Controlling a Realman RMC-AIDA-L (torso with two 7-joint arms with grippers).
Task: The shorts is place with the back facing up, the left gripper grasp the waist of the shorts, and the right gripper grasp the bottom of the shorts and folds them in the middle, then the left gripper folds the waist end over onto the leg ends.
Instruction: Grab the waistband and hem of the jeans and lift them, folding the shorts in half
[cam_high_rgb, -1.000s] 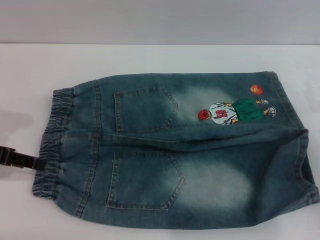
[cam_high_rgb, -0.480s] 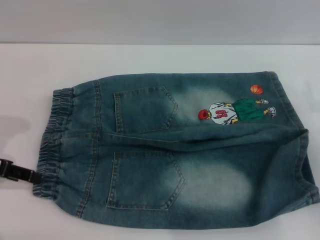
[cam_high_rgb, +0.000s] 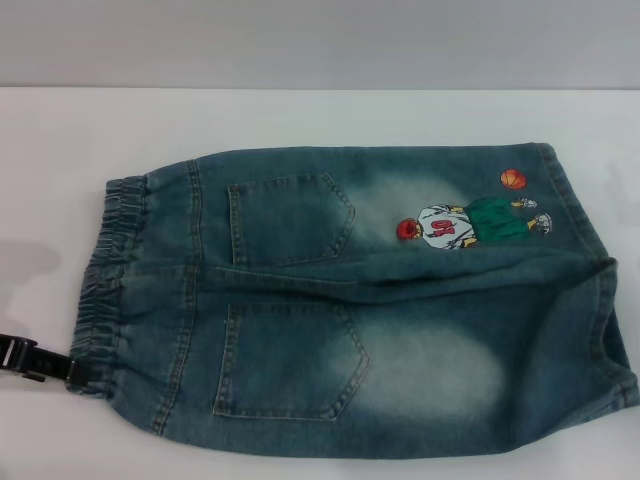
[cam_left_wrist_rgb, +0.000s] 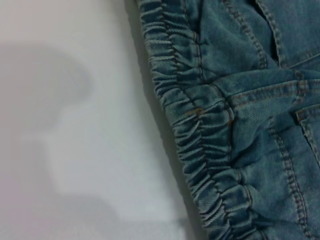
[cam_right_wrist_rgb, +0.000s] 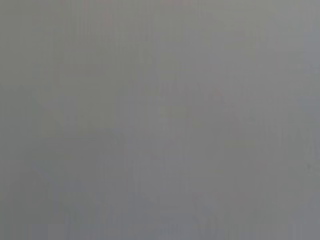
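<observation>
- Shorts (cam_high_rgb: 340, 300) lay back-up across the white desk (cam_high_rgb: 300, 120), filling the middle of the frame, long axis running left to right.
- Waist end (cam_high_rgb: 105, 285) sat at centre left; leg ends (cam_high_rgb: 600, 290) at the far right edge.
- Left end effector (cam_high_rgb: 72, 372), at lower left, touched the waistband's lower corner; I could not tell whether it was gripping or how wide it stood.
- Right end effector was out of sight, so the left was nearer.

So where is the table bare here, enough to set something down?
Bare table runs in a wide band beyond the shorts, and left of the waistband above the left pincer. The near edge and the right side by the hems are crowded with denim.
</observation>
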